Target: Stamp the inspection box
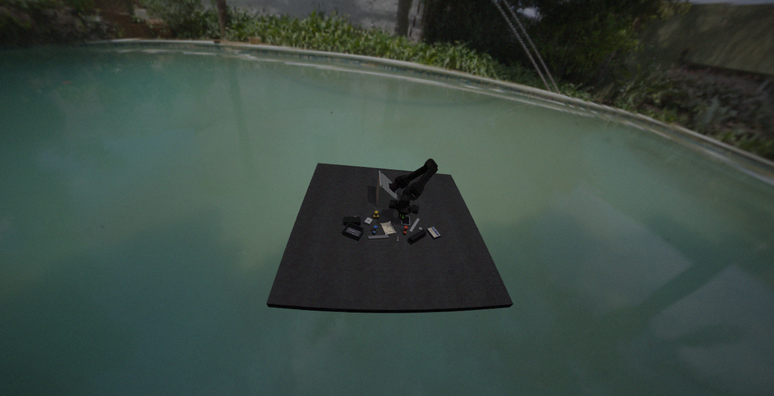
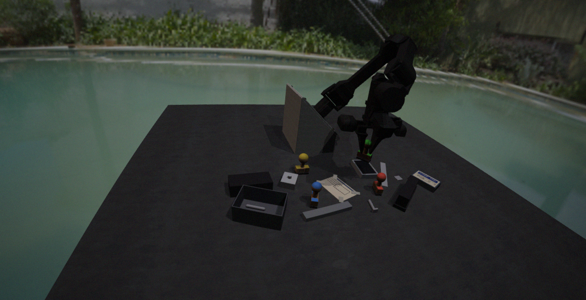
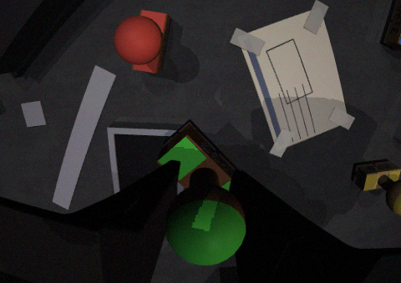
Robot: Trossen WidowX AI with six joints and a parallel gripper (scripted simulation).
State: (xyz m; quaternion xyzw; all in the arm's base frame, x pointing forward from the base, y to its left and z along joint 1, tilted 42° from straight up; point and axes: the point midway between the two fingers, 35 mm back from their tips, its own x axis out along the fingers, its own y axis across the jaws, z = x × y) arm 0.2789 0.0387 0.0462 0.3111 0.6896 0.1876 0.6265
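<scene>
My gripper (image 2: 365,151) (image 3: 205,175) is shut on the green-knobbed stamp (image 2: 367,143) (image 3: 209,239), its block below the fingers. The stamp hangs above the ink pad (image 2: 363,167) (image 3: 112,154), over its right part in the wrist view. Its lettering is too small to read and its printing face is hidden. The cream card (image 1: 385,226) (image 2: 330,184) (image 3: 319,66) is taped down beside the pad. The inspection box (image 3: 277,78) on it is a thin outline with no print visible inside; ruled lines cross its lower end in the wrist view.
A red stamp (image 2: 381,177) (image 3: 138,40), a yellow stamp (image 2: 303,158) (image 3: 378,176) and a blue stamp (image 2: 316,187) stand around the card. A grey bar (image 2: 327,210), an open dark box (image 2: 257,217), a black block (image 2: 405,193) and a tilted panel (image 2: 291,117) are also there.
</scene>
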